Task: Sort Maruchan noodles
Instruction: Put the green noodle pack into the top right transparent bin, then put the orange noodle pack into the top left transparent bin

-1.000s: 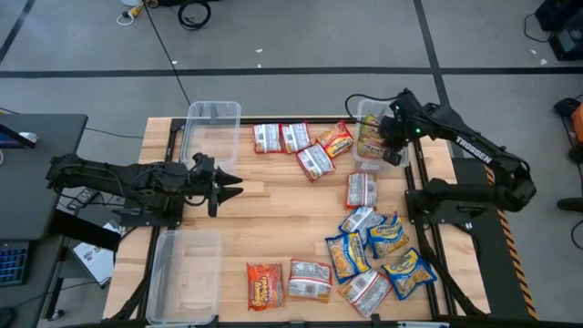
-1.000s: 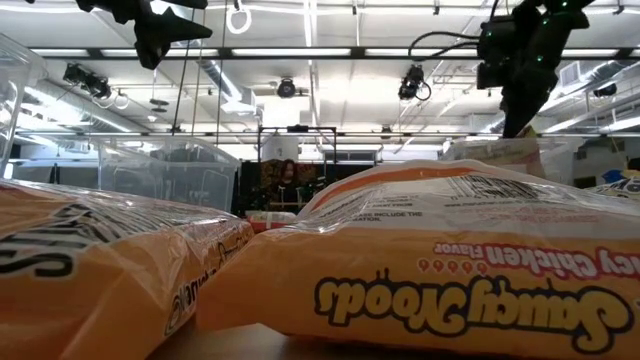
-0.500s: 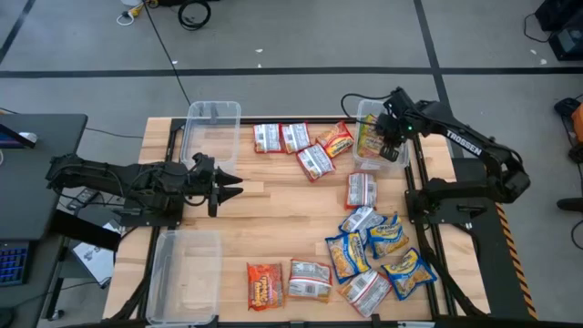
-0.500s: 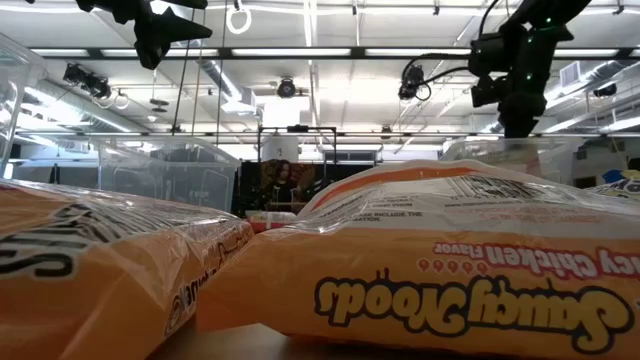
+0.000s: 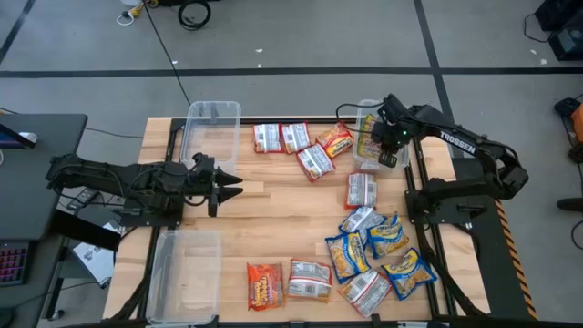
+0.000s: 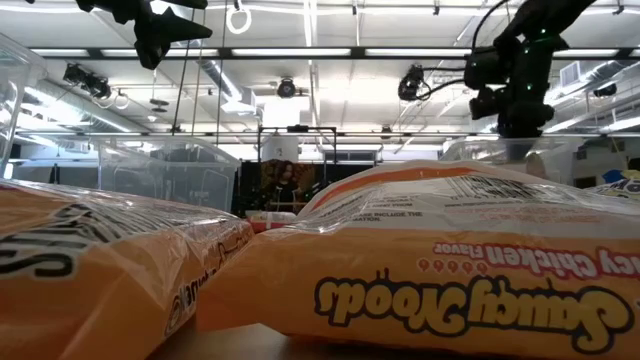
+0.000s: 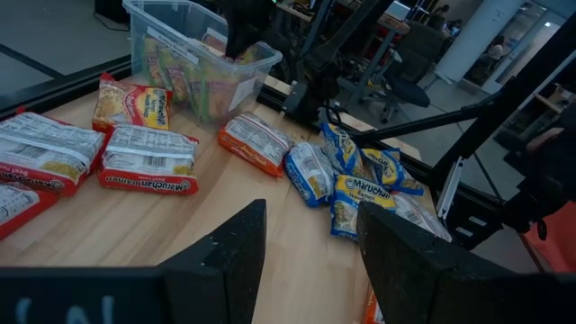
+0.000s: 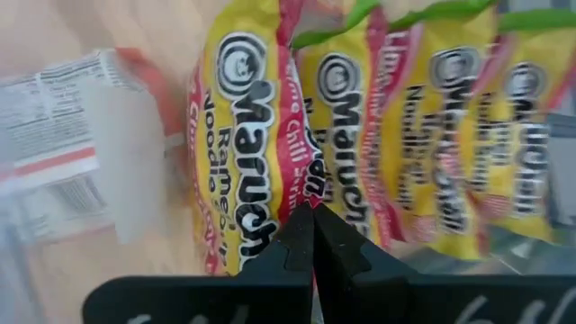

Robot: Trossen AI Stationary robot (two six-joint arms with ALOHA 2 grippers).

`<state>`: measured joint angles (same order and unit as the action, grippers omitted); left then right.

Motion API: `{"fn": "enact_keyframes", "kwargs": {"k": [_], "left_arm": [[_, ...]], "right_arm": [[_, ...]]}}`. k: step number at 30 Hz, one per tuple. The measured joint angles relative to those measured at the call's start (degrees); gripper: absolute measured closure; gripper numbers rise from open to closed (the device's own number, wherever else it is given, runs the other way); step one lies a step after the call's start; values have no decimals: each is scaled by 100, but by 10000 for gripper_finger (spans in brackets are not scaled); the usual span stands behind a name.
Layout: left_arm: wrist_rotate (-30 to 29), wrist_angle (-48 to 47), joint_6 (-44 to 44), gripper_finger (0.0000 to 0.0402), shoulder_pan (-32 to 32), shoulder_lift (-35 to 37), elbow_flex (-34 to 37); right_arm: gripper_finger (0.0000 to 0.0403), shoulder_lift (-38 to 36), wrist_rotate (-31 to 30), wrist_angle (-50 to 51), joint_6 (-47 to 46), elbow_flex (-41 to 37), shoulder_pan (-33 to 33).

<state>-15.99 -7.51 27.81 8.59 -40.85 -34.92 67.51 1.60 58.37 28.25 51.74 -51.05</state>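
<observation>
several packets filed: yellow-and-pink crinkly maruchan packets (image 8: 360, 135) stand on edge, side by side, in the clear plastic bin at the far right of the table (image 5: 368, 110), directly ahead of the right gripper.
right gripper (image 5: 381, 157): over the near end of that bin, fingers pinched on the thin edge of the nearest packet; the nearest packet's face lies just past the fingertips in its wrist view.
left gripper (image 5: 228, 189): waiting well apart, over bare wood on the left side of the table, jaws partly spread and empty.
step in hand: judged to be the lowering of a packet into the far-right bin, the right arm not yet clear of it.
unsorted stock: white-and-red flat packets (image 5: 281, 138) and an orange packet (image 5: 335, 140) lie just left of the right gripper; one white-and-red packet (image 5: 362, 189) lies near it on the side towards the front edge; a blue-and-yellow cluster (image 5: 381, 251) lies farther off towards the front edge; an orange-red packet (image 5: 264, 284) lies well apart at the front.
other bins: two clear bins (image 5: 211, 120) (image 5: 185, 278) beside the left gripper, contents not discernible.
next move calls for: spreading the fingers to let the packet go, lifting clear of the bin rim, then descending on a loose packet near the right gripper.
</observation>
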Motion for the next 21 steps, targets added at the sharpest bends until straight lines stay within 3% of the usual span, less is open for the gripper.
{"fn": "enact_keyframes", "kwargs": {"k": [5,11,15,21], "left_arm": [[-1,0,0,221,-1,-1,0],[-2,0,0,221,-2,-1,0],[-2,0,-2,221,1,1,0],[0,0,2,221,1,-1,0]], "right_arm": [[398,-51,248,34,-55,-280,199],[387,-476,-118,74,-155,-314,574],[346,-941,-349,185,-149,-314,826],[250,-1350,-356,282,-472,-309,1171]]}}
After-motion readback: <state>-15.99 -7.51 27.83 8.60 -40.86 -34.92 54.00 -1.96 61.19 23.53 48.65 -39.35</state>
